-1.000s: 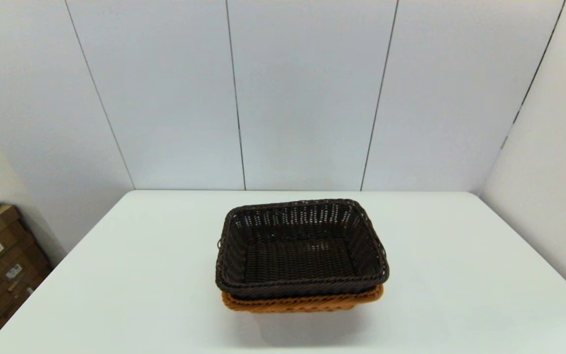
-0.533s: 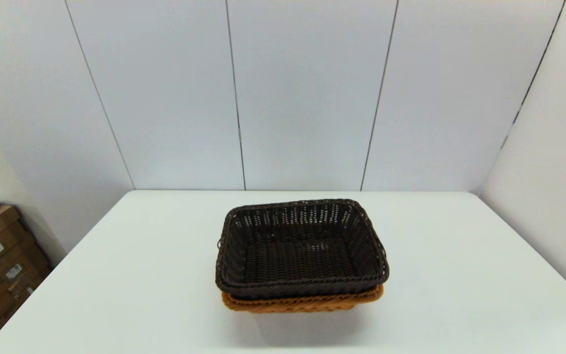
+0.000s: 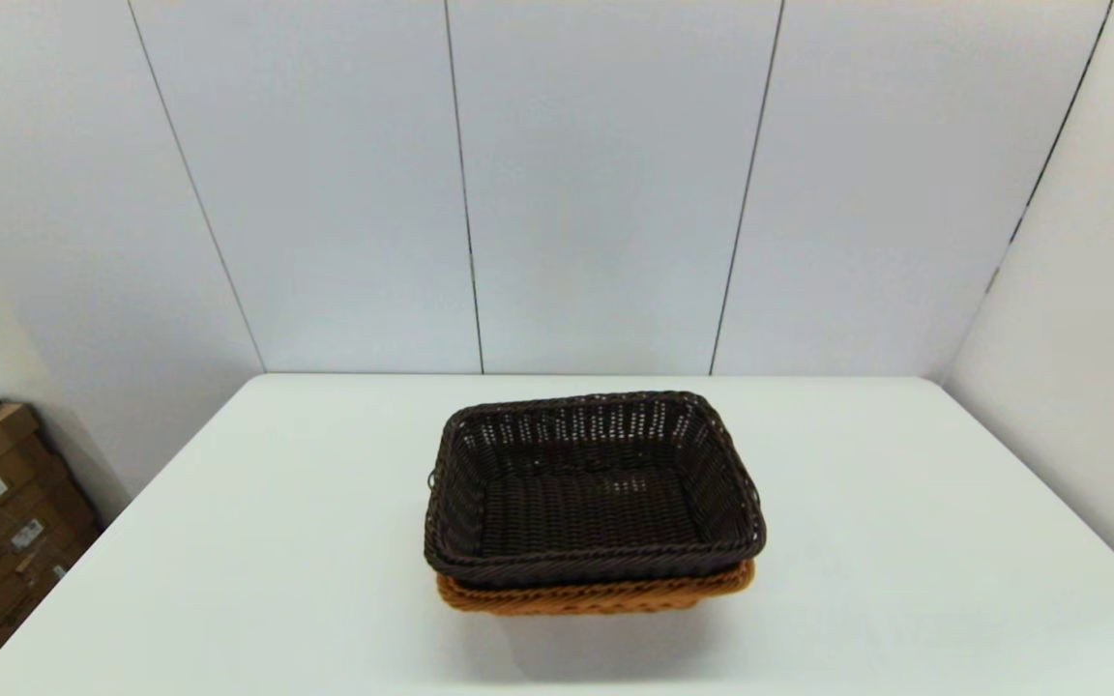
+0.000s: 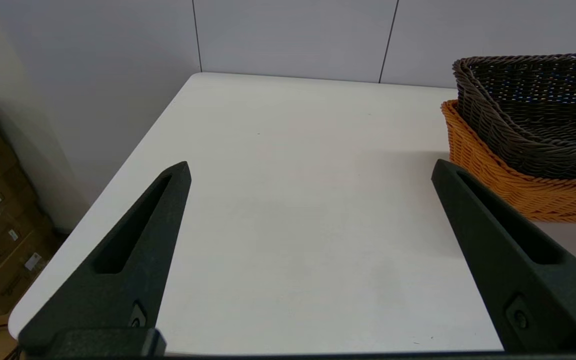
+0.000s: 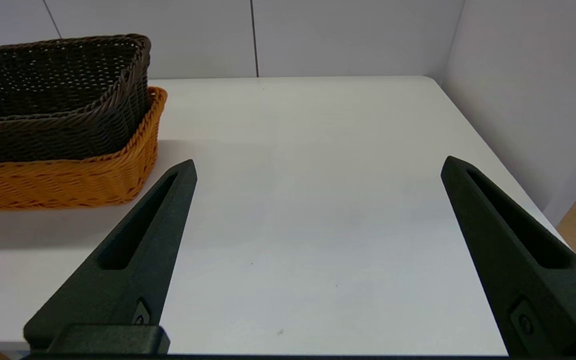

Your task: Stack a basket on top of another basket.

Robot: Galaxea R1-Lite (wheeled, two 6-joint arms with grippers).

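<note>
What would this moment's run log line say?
stage: stacked | dark basket: nested in orange basket | left tool: open, clear | right tool: open, clear

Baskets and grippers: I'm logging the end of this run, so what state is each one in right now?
dark brown basket: nested upright in the orange one, empty, nothing gripping it.
orange-tan basket: resting on the white table, carrying the dark basket.
left gripper: open, empty, pulled back beside the stack, over the table.
right gripper: open, empty, pulled back on the stack's other side.
</note>
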